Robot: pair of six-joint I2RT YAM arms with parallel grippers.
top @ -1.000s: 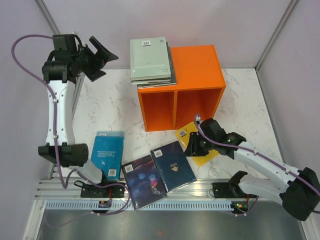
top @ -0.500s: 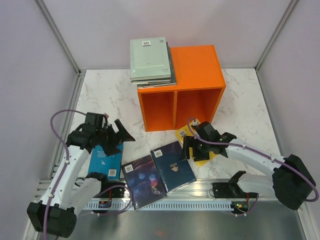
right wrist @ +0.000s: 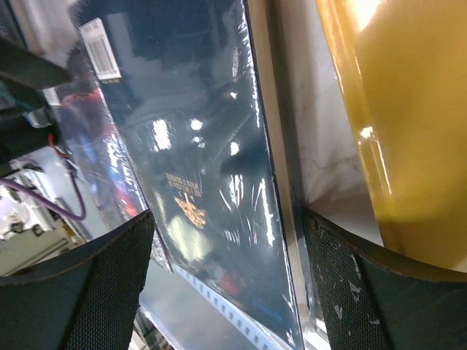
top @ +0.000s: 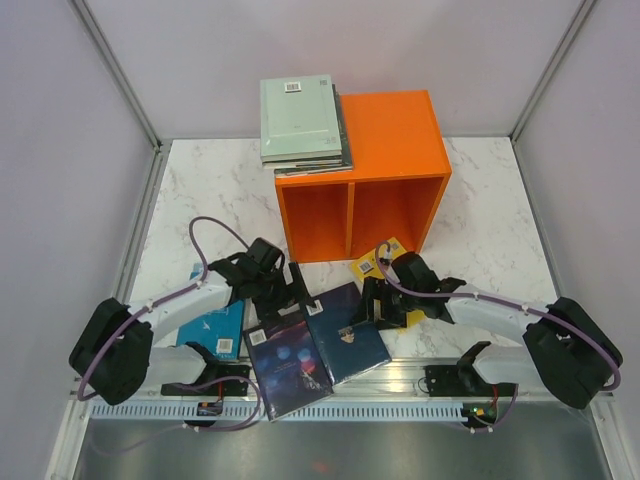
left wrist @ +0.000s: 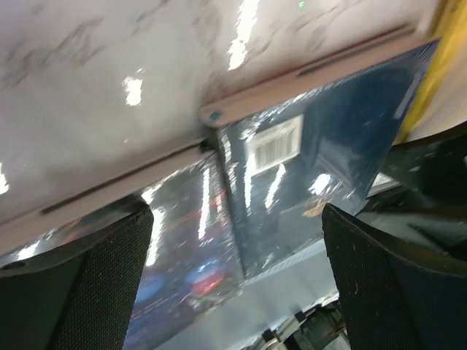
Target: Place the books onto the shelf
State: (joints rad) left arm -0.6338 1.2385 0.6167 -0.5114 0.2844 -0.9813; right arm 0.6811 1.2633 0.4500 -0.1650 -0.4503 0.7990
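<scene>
The job looks roughly half done. A stack of books [top: 300, 125], a pale grey-green cover uppermost, sits on the left part of the roof of the orange shelf [top: 390, 130]; from above its edges blur together, so I cannot count it, though it seems to be about four. Both cubbies [top: 315, 220] appear empty as far as the overhead view reaches into them. Four books lie flat on the marble table [top: 210, 190] in front of the shelf: a teal book [top: 215, 320] partly under the left arm, a space-patterned book [top: 290, 365] at the near edge, a navy book [top: 345, 335] just beside it with their edges touching or slightly overlapping, and a yellow book [top: 375, 265] nearest the shelf's right cubby, partly hidden by the right arm. Neither arm carries anything. The left gripper [top: 290, 295] hangs low over the far corners of the two dark books, its fingers spread wide with nothing between them but the covers below, as its wrist view shows. The right gripper [top: 375, 305] is also spread, its pads [right wrist: 102, 292] standing either side of the navy book's right edge and the strip of table between it and the yellow book, gripping neither. By my reading all four table books are left to lift and shelve, and the navy one looks like the next pick.
</scene>
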